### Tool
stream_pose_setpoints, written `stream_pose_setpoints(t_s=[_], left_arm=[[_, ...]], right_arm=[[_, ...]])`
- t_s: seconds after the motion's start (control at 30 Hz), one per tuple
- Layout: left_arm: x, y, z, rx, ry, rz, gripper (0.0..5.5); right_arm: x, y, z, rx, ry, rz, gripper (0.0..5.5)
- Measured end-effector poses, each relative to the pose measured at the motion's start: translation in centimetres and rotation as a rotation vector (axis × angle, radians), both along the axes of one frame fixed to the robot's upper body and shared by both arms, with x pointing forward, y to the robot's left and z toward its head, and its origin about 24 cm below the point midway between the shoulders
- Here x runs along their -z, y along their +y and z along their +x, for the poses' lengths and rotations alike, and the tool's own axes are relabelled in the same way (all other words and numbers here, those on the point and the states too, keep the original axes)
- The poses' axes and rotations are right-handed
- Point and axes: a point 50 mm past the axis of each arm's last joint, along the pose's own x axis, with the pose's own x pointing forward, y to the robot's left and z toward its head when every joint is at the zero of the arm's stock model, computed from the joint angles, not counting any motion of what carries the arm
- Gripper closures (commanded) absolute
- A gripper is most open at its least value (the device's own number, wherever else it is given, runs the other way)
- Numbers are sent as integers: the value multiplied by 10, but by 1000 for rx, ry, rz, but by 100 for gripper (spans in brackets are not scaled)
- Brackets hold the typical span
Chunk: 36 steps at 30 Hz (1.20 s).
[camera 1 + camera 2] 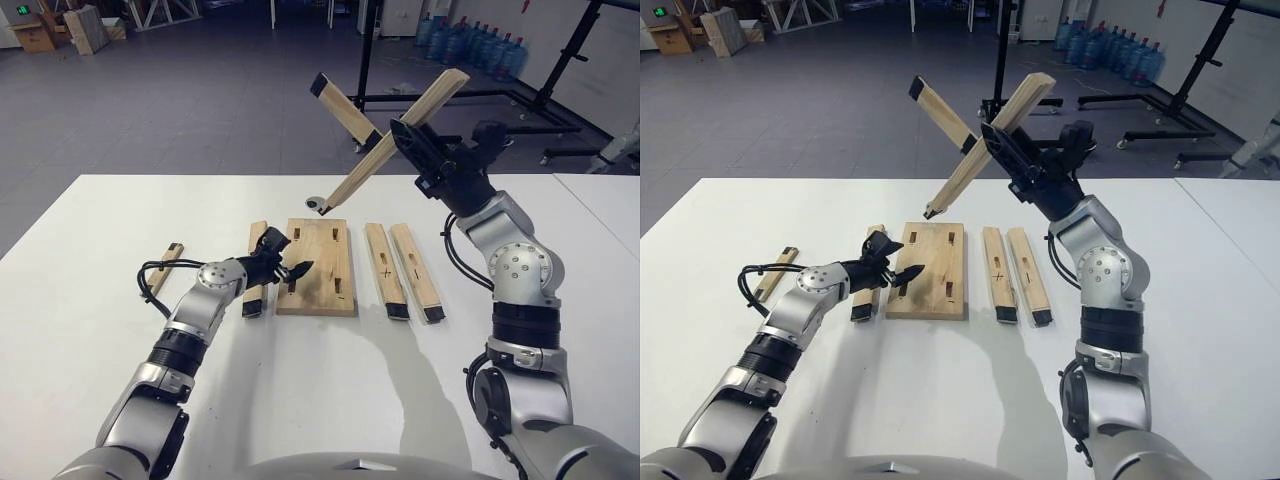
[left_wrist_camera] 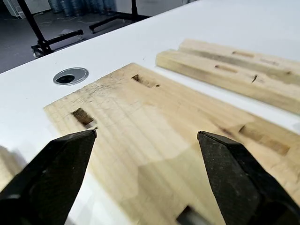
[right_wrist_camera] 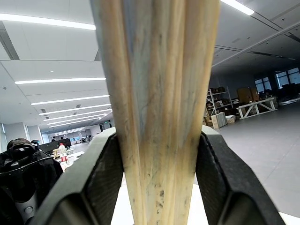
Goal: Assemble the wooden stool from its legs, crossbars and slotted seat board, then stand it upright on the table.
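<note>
The slotted seat board (image 1: 318, 262) lies flat at the table's middle. My left gripper (image 1: 298, 271) hovers open just above its left edge, and in the left wrist view its black fingertips (image 2: 70, 150) straddle the bare board (image 2: 154, 117). A wooden leg (image 1: 253, 292) lies left of the board, partly under that arm. Two more legs (image 1: 385, 268) (image 1: 418, 270) lie to the right. My right gripper (image 1: 408, 135) is raised high behind the board, shut on a leg with a short crossbar joined to it. The held leg (image 3: 159, 93) stands between the pads.
A short wooden crossbar (image 1: 168, 260) lies at the far left of the white table (image 1: 330, 390). A round grommet hole (image 1: 317, 203) sits just behind the board. Off the table's far edge is open floor with a black metal frame (image 1: 470, 100).
</note>
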Motion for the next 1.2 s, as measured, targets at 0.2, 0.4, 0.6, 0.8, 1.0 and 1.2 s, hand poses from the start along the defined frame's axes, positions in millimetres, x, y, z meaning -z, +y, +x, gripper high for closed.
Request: stream_pose_setpoints(t_s=[0.2, 0.4, 0.6, 0.8, 1.0, 1.2], left_arm=[[-36, 26, -5, 133, -45, 104, 155], [-38, 17, -3, 260, 14, 171, 155], [-23, 15, -2, 281, 51, 286, 155], [-19, 21, -4, 326, 57, 375, 155], [-24, 27, -1, 336, 43, 429, 155], [-45, 11, 16, 305, -107, 418, 155]], right_arm=[[6, -1, -5, 14, 17, 0, 344], [9, 0, -6, 24, 33, 3, 344], [11, 2, -6, 17, 51, -6, 344], [8, 3, -8, 10, 39, -15, 344], [9, 3, -9, 5, 47, -25, 344], [13, 4, -10, 0, 57, -23, 344]])
